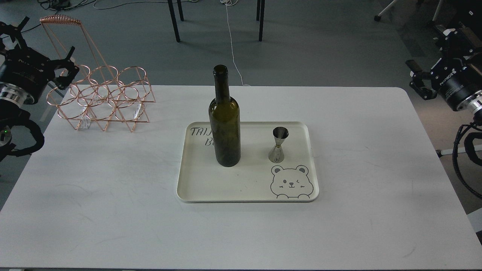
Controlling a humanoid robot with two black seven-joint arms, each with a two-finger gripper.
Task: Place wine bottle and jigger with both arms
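This looks like a robotics lab or test room. A plain white desk stands on a grey floor with loose cables trailing across it. Black furniture legs stand behind the desk, and a wheeled base shows at the far right. Black robot arms flank the desk on both sides.

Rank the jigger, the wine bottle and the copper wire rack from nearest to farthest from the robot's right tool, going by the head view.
From the right tool, at the table's right edge:
1. The jigger, on the right side of the tray.
2. The wine bottle, upright on the tray's left part.
3. The copper wire rack, at the table's far left corner.
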